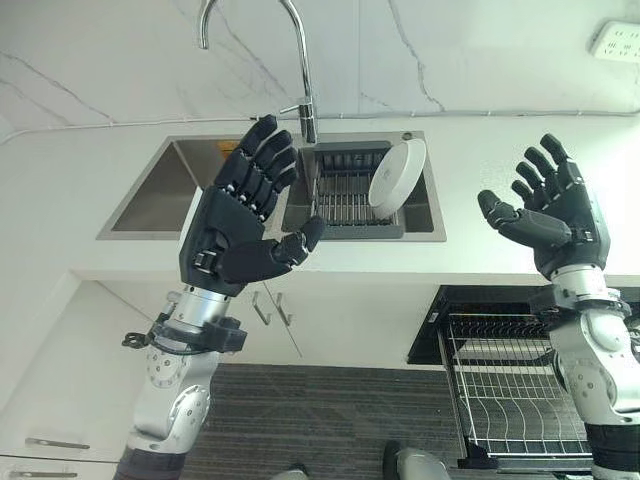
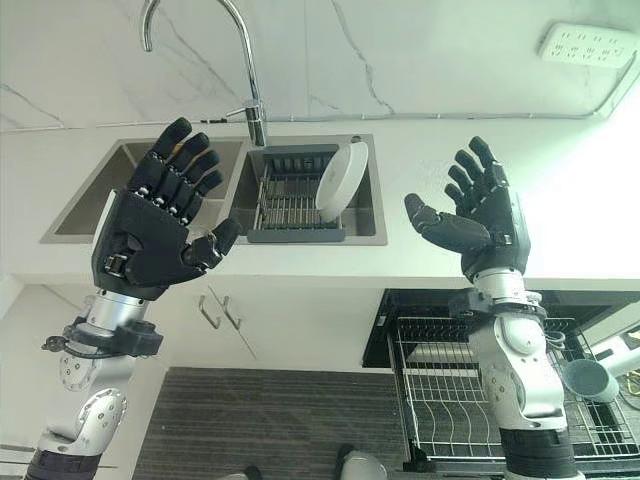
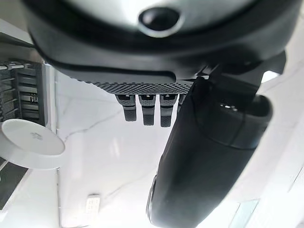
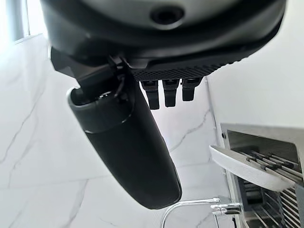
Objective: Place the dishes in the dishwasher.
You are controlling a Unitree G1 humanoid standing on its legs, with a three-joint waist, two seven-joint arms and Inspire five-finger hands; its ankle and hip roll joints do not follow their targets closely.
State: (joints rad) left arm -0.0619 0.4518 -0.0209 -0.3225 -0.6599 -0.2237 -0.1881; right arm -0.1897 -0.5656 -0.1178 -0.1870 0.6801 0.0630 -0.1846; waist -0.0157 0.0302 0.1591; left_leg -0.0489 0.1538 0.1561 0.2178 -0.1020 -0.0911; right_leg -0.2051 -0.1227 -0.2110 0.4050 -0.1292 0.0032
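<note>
left hand: raised before the sink, fingers spread, holding nothing, likely staged to reach.
plate: white, on edge in the dark drying rack in the sink's right basin, propped to drain, not yet taken.
right hand: up over the counter, fingers extended, empty.
dishwasher rack: pulled out below right, ready for loading.

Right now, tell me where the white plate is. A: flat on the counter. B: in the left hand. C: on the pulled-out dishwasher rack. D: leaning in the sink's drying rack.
D: the plate stands tilted in the dark rack inside the sink, while the left hand and right hand are raised, open and hold nothing.
</note>
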